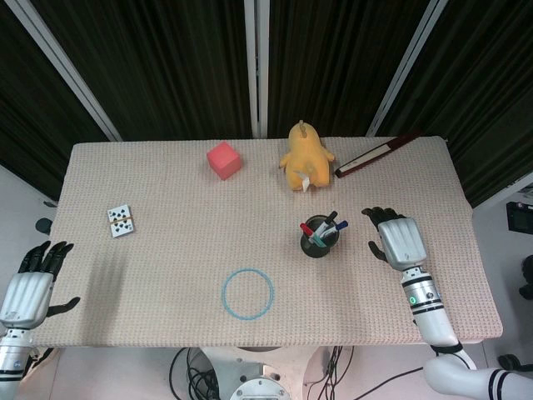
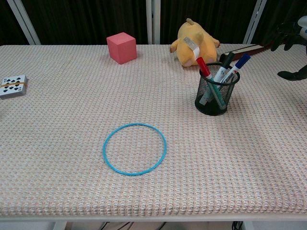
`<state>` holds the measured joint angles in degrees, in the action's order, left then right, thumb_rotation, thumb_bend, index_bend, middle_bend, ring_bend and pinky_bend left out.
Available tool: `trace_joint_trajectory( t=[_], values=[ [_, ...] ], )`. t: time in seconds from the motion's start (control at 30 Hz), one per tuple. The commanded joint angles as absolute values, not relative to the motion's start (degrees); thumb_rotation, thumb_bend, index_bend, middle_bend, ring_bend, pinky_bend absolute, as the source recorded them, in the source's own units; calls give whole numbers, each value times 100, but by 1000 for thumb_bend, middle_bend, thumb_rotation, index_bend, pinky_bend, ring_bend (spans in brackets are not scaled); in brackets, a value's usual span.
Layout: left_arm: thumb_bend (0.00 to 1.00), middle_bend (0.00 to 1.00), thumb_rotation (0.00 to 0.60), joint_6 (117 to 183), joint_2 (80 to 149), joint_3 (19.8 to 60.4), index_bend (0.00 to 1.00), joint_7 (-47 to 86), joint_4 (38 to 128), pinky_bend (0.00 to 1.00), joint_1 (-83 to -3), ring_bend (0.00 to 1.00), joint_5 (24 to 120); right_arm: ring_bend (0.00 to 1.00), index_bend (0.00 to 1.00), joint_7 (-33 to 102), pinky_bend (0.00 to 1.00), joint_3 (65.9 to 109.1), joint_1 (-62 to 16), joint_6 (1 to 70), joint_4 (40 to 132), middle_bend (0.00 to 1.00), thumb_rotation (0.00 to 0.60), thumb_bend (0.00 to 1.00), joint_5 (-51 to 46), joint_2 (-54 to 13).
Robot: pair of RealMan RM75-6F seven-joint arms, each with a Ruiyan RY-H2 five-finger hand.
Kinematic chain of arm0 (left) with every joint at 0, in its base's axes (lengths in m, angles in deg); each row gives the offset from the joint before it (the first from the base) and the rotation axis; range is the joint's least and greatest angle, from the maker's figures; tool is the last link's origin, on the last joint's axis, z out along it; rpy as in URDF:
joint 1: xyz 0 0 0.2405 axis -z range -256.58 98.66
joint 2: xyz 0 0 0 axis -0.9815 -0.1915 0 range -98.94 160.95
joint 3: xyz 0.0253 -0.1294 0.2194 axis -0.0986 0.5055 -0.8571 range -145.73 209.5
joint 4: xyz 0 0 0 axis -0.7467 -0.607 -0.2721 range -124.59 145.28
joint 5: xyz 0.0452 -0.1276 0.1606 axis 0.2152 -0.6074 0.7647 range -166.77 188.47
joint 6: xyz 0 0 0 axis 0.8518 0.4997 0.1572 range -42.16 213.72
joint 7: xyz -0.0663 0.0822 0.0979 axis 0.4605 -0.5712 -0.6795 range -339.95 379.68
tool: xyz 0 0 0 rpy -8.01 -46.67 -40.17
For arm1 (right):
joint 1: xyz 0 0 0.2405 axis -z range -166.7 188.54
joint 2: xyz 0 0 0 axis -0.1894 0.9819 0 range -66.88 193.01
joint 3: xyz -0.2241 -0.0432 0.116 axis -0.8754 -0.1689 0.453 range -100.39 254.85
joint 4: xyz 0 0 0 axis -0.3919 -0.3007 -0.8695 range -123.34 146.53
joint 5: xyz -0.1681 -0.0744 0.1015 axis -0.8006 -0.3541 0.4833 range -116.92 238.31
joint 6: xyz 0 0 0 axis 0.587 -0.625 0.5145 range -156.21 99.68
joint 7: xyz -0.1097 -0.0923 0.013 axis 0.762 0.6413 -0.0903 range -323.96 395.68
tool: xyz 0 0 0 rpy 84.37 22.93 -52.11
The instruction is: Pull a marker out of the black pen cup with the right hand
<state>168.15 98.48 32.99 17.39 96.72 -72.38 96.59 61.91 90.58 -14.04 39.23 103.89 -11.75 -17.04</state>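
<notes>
A black mesh pen cup (image 1: 319,240) (image 2: 216,96) stands right of the table's middle, holding several markers: a red-capped one (image 2: 203,66), a blue-capped one (image 2: 241,62) and a black-capped one (image 2: 227,58). My right hand (image 1: 399,240) hovers over the table just right of the cup, fingers spread and holding nothing; only its dark fingertips (image 2: 289,39) show at the chest view's right edge. My left hand (image 1: 30,287) hangs open off the table's left front corner.
A blue ring (image 1: 247,293) lies in front of the cup. Behind it sit a yellow plush toy (image 1: 304,155), a pink cube (image 1: 223,159) and a dark flat case (image 1: 376,153). A deck of cards (image 1: 121,220) lies at the left.
</notes>
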Motion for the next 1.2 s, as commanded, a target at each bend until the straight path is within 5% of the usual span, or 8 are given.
trace_joint_trajectory(
  t=[0.03, 0.4, 1.2],
  values=[
    [0, 85, 600, 16811, 9837, 3298, 105, 1757, 9661, 99, -7240, 0, 9656, 316, 307, 6082, 587, 9099, -1533, 3835, 10224, 326, 600, 217, -1072, -1893],
    [0, 85, 600, 16764, 9822, 3315, 106, 1791, 9631, 102, -7226, 0, 9605, 371, 414, 5506, 617, 9155, -1837, 3803, 9760, 412, 600, 301, -1219, -2327],
    [0, 85, 600, 16753, 9808, 3299, 106, 1851, 9559, 103, -7248, 0, 9589, 385, 453, 5288, 617, 9048, -2019, 3894, 9403, 457, 600, 320, -1188, -2654]
  ],
)
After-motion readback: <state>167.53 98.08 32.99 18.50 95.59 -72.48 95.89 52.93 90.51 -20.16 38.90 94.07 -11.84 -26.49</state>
